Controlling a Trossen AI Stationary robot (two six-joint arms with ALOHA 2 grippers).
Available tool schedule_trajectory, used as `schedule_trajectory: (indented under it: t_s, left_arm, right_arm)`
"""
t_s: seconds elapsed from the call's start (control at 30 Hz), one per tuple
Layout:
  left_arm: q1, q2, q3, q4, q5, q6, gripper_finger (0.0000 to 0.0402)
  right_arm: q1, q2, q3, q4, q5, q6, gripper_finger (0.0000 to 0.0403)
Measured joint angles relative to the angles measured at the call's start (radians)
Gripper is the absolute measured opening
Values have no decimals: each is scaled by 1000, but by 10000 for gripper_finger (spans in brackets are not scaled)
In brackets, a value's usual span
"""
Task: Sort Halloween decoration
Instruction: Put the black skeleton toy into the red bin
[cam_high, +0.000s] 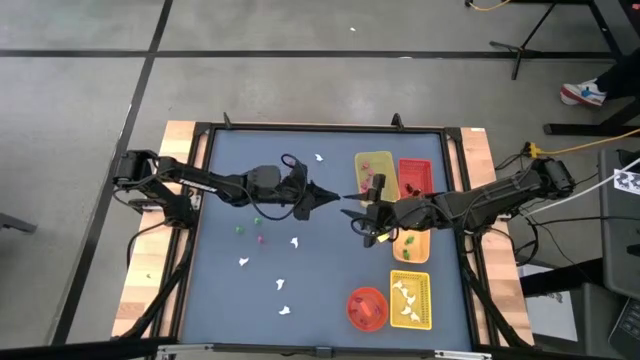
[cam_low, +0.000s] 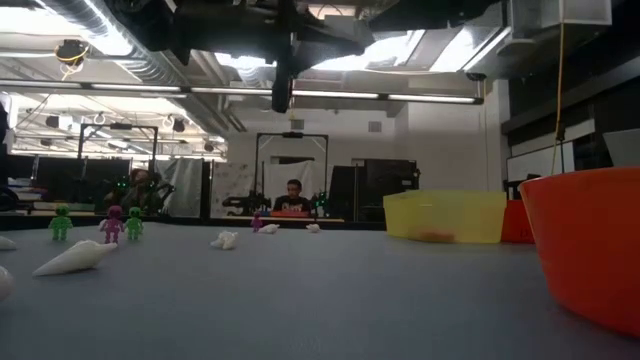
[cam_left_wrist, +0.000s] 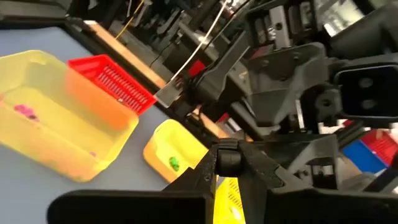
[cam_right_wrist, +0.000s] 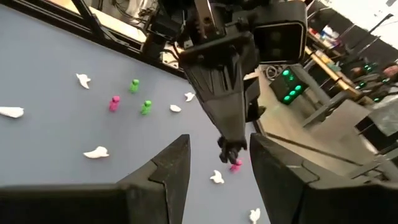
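Above the middle of the table my left gripper (cam_high: 335, 196) is shut on a small dark decoration piece (cam_right_wrist: 229, 148). My right gripper (cam_right_wrist: 219, 180) is open and faces it from the table's right, just short of the piece, with one finger standing on each side. A pink piece (cam_right_wrist: 236, 165) shows right below the dark one. White ghost shapes (cam_high: 295, 241), green pieces (cam_high: 240, 228) and a pink piece (cam_high: 262, 238) lie scattered on the blue table. In the low view the green (cam_low: 61, 222) and pink (cam_low: 113, 222) figures stand upright. My left gripper pinches the small dark piece (cam_right_wrist: 230, 150) between the free ends of its two fingers (cam_right_wrist: 225, 127). The fingers point almost level toward the table's right. The piece sticks out from the fingertips, lifted clear of the table.
On the table's right stand a yellow tray (cam_high: 375, 160), a red tray (cam_high: 415, 165), an orange tray (cam_high: 422, 245) under my right arm, a yellow tray holding white ghosts (cam_high: 425, 285) and a round red-orange bowl (cam_high: 355, 300). A person sits in the room beyond (cam_low: 292, 195).
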Motion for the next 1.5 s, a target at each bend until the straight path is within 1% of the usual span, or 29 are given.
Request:
schedule_trajectory:
  t_s: [0.2,0.3,0.5,0.7,1.23,1.3,1.43,1.5]
  left_arm:
    - [-16,0,0,83,0,0,27]
    - [-22,0,0,109,0,0,27]
    - [-24,0,0,132,0,-14,27]
    - [-24,0,0,172,4,-18,27]
    - [-23,0,0,187,3,-18,27]
    - [-23,0,0,186,3,-18,27]
    - [-23,0,0,186,3,-18,27]
    - [-23,0,0,185,3,-18,27]
  right_arm:
    - [0,0,0,2,4,-18,166]
    - [0,0,0,31,5,-26,166]
    - [0,0,0,103,5,-96,166]
    - [-1,0,0,103,5,-124,166]
    - [-1,0,0,158,5,-223,166]
    - [-1,0,0,160,17,-232,166]
    - [-1,0,0,171,78,-252,166]
    - [-1,0,0,171,82,-253,166]
